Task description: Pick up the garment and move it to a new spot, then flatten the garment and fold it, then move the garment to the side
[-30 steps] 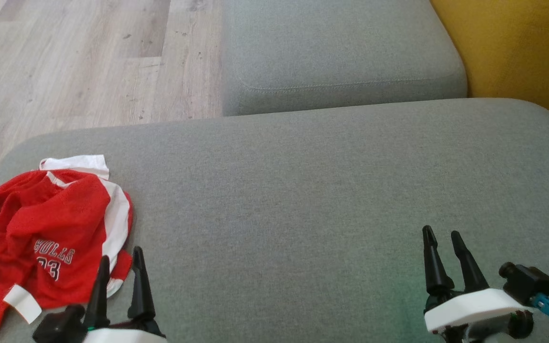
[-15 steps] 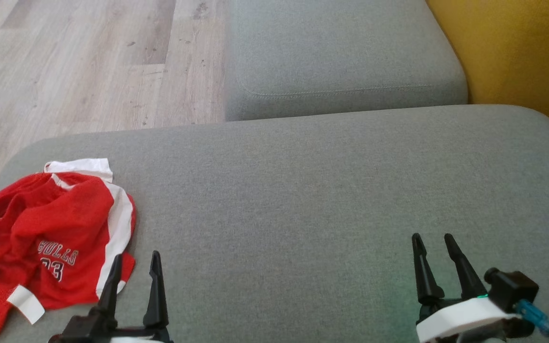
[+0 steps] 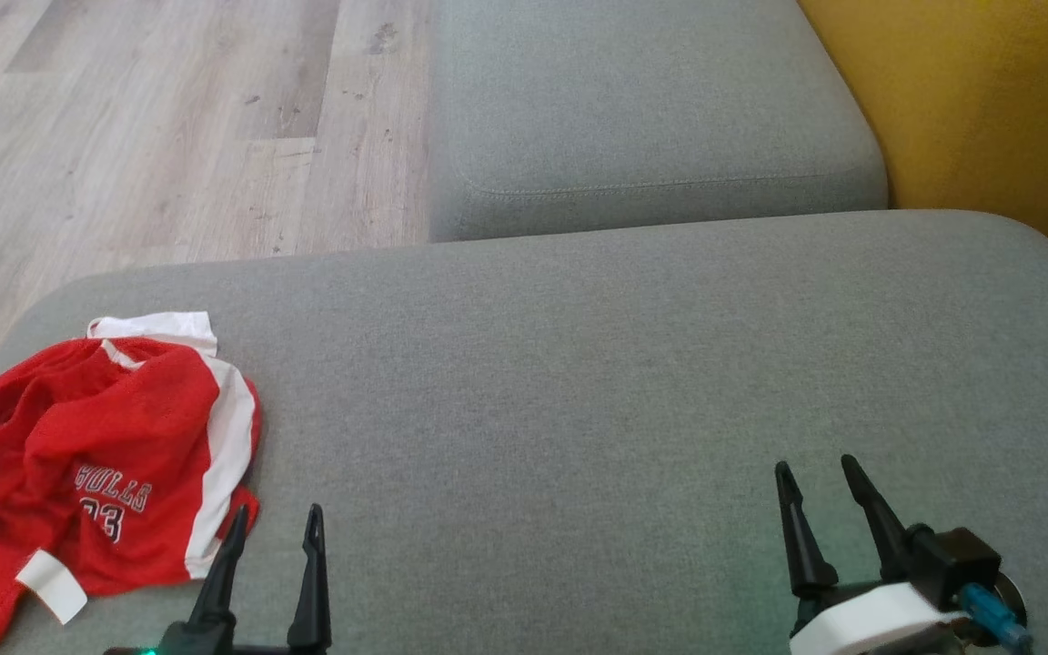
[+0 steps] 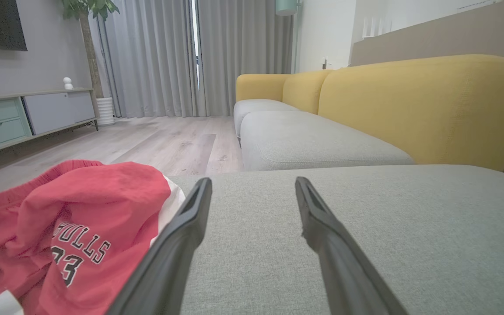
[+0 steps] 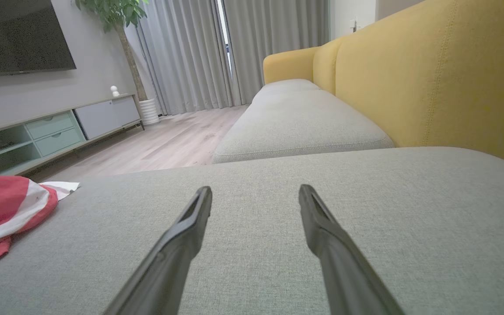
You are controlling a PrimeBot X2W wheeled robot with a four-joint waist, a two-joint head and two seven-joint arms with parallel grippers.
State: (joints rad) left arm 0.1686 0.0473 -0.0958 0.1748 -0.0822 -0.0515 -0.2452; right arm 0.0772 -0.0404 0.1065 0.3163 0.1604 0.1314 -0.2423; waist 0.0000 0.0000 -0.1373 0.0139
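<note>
Picking up is not yet begun: the red garment [image 3: 96, 464] lies crumpled at the left end of the grey sofa cushion [image 3: 579, 382]. The left pincer [image 3: 277, 511] and right pincer [image 3: 813, 466] both gape wide, holding nothing. Next, I judge, the left must swing onto the cloth. The left wrist view shows its mounded height; the head view, its outline.

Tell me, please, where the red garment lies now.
In the head view the red garment lies crumpled at the left end of the grey cushion, near the wooden floor, just left of the left hand.
</note>
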